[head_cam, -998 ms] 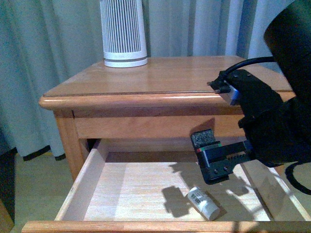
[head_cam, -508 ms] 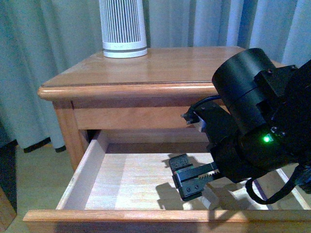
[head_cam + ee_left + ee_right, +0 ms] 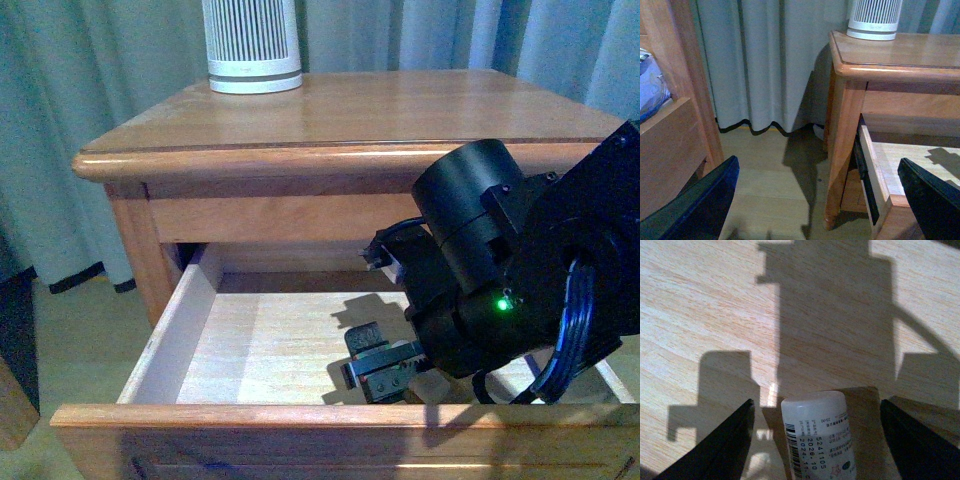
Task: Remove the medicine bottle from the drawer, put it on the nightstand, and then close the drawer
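Inside the open drawer [image 3: 185, 330], the right gripper [image 3: 380, 368] is lowered close to the pale wood floor, jaws spread wide. In the right wrist view the medicine bottle [image 3: 817, 432] lies on its side between the two fingers [image 3: 715, 450], and neither appears to touch it; nothing is grasped. The left gripper [image 3: 817, 170] hangs beside the nightstand [image 3: 400, 110], parted and empty.

Progress, as judged: drawer pulled out; bottle not yet gripped, lifted or placed; drawer closure outstanding.

Drawer contents: the bottle only, as far as visible. The nightstand top carries a white ribbed cylinder [image 3: 252, 45] at the rear.
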Controlling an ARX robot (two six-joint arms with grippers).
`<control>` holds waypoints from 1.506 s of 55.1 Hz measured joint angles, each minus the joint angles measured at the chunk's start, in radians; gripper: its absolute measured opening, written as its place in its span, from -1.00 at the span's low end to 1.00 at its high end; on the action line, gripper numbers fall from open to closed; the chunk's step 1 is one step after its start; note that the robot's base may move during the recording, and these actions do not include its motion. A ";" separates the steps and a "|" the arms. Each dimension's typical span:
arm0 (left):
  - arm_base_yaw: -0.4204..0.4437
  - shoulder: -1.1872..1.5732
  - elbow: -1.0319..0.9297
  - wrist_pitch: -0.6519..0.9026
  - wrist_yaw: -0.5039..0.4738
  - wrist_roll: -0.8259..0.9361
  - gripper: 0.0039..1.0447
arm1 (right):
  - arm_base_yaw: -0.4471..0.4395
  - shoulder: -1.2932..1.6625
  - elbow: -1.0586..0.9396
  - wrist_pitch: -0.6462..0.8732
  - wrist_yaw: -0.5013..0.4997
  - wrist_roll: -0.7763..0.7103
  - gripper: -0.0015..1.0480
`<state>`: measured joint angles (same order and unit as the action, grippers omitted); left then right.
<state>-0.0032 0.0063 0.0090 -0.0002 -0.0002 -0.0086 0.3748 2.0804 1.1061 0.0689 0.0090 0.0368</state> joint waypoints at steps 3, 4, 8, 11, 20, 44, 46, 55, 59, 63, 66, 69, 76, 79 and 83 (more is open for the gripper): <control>0.000 0.000 0.000 0.000 0.000 0.000 0.88 | -0.001 0.005 0.000 0.004 -0.002 0.000 0.29; 0.000 0.000 0.000 0.000 0.000 0.000 0.88 | -0.001 0.007 0.000 0.006 -0.002 0.000 0.23; 0.000 0.000 0.000 0.000 0.000 0.000 0.88 | -0.004 0.008 0.000 0.011 -0.006 0.000 0.03; 0.000 0.000 0.000 0.000 0.000 0.000 0.88 | -0.006 0.008 -0.001 0.018 -0.015 0.001 -0.14; 0.000 0.000 0.000 0.000 0.000 0.000 0.88 | -0.007 -0.007 -0.022 0.037 -0.034 0.000 -0.41; 0.000 0.000 0.000 0.000 0.000 0.000 0.88 | -0.008 -0.307 -0.060 -0.014 -0.131 0.016 -0.44; 0.000 0.000 0.000 0.000 0.000 0.000 0.88 | -0.008 -0.337 -0.059 -0.032 -0.144 0.021 -0.44; 0.000 0.000 0.000 0.000 0.000 0.000 0.88 | 0.002 -0.452 -0.010 -0.104 -0.190 0.023 -0.44; 0.000 0.000 0.000 0.000 0.000 0.000 0.88 | 0.008 -0.489 0.041 -0.102 -0.189 0.021 -0.44; 0.000 0.000 0.000 0.000 0.000 0.000 0.88 | 0.008 -0.499 0.101 -0.087 -0.176 0.012 -0.44; 0.000 0.000 0.000 0.000 0.000 0.000 0.88 | 0.002 -0.494 0.154 -0.070 -0.151 -0.004 -0.44; 0.000 0.000 0.000 0.000 0.000 0.000 0.88 | -0.010 -0.473 0.213 -0.068 -0.132 -0.009 -0.44; 0.000 0.000 0.000 0.000 0.000 0.000 0.88 | -0.048 -0.364 0.364 -0.087 -0.070 -0.037 -0.45; 0.000 0.000 0.000 0.000 0.000 0.000 0.88 | -0.061 -0.303 0.420 -0.113 -0.047 -0.044 -0.45; 0.000 0.000 0.000 0.000 0.000 0.000 0.88 | -0.074 -0.212 0.490 -0.150 -0.019 -0.055 -0.45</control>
<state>-0.0032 0.0063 0.0090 -0.0002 -0.0002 -0.0086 0.3004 1.8687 1.5963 -0.0807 -0.0105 -0.0181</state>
